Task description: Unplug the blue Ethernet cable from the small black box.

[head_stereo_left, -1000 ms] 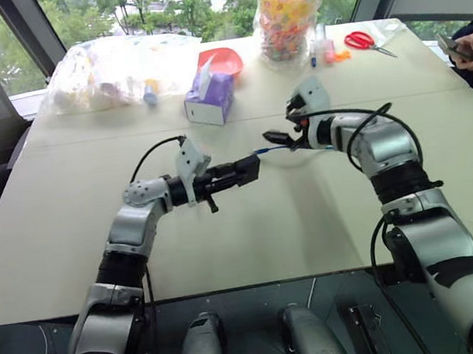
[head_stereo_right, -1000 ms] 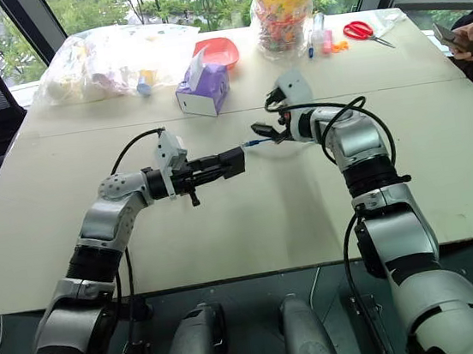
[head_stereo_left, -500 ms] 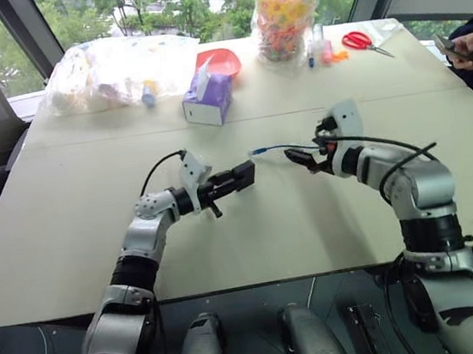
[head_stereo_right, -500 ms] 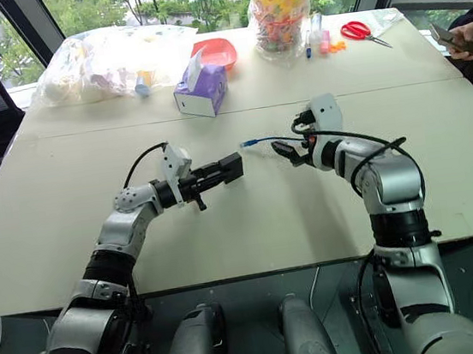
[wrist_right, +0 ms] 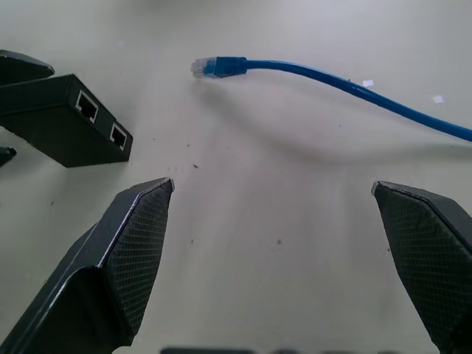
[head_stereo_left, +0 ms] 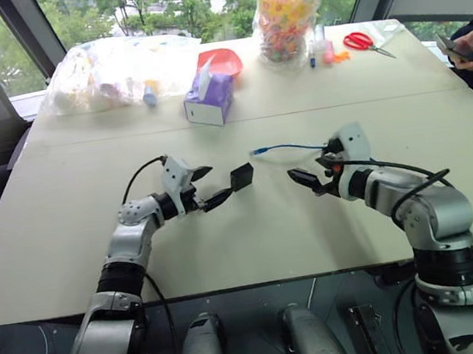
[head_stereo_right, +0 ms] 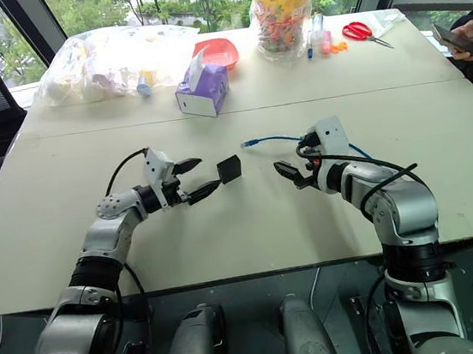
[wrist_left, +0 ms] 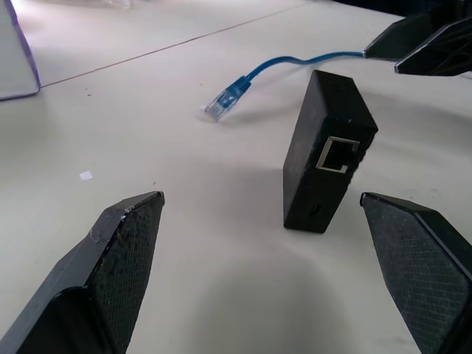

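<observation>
A: Where's the blue Ethernet cable (head_stereo_right: 284, 139)?

B: Loose on the table (head_stereo_right: 251, 227), at one o'clock from the small black box (head_stereo_right: 229, 168); unplugged. Left gripper (head_stereo_right: 192, 179) and right gripper (head_stereo_right: 286, 172), both spread wide, hold nothing.

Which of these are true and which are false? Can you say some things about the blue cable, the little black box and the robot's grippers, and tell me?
1. The blue Ethernet cable is plugged into the small black box. False: its plug lies free on the table, apart from the box.
2. The left gripper is open. True.
3. The right gripper is holding the cable. False: it is open and holds nothing.
4. The box stands on the table between the two grippers. True.
5. A purple tissue box sits farther back on the table. True.
6. The red scissors lie next to the black box. False: they are at the far edge.
</observation>
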Robot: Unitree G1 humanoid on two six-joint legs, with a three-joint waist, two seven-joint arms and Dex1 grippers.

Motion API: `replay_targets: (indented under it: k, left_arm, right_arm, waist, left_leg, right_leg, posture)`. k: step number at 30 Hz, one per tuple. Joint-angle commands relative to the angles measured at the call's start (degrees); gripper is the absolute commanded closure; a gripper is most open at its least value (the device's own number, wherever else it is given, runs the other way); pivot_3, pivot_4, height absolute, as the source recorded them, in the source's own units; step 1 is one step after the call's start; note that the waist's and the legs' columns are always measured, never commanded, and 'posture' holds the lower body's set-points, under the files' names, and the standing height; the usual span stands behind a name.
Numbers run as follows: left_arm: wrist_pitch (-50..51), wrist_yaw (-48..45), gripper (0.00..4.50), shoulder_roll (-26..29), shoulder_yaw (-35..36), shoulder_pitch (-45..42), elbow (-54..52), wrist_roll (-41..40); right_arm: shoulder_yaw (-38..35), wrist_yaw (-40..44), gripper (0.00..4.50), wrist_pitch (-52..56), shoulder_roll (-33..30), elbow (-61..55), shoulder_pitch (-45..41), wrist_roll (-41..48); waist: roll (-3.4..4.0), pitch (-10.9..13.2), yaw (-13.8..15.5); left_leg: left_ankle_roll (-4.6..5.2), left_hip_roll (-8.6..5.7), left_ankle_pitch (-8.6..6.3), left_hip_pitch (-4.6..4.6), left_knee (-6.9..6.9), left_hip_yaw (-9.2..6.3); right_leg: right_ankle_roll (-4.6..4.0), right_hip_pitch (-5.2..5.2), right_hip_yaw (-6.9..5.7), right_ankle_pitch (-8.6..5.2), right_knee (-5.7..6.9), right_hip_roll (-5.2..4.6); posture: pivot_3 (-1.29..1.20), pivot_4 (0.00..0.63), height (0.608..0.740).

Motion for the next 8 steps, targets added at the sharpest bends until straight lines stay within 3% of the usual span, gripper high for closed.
replay_targets:
  k: [1, 8]
  left_arm:
    - [2.7, -1.6, 0.01, 2.9, 2.9, 1.1, -4.9, -2.7]
    - [10.3, -1.7, 0.01, 8.1, 5.3, 4.2, -13.9, -5.2]
  right_arm:
    - [-1.6, 3.4, 0.00, 0.7, -2.5, -5.8, 1.2, 4.1]
    - [-3.0, 8.9, 0.00, 2.6, -7.3, -9.9, 4.1, 10.7]
  waist:
    - [0.00, 0.0, -0.1]
    - [-0.01, 0.0, 0.1]
  left_leg:
    - [0.00, 0.00, 0.00, 0.00, -0.01, 0.00]
    - [0.00, 0.01, 0.00, 0.03, 0.03, -0.02]
  right_leg:
    - [-0.02, 0.00, 0.00, -0.01, 0.00, 0.00]
    - [-0.17, 0.05, -0.01, -0.09, -0.01, -0.02]
  posture:
    - [0.00, 0.150, 0.735]
    - [0.00, 0.150, 0.735]
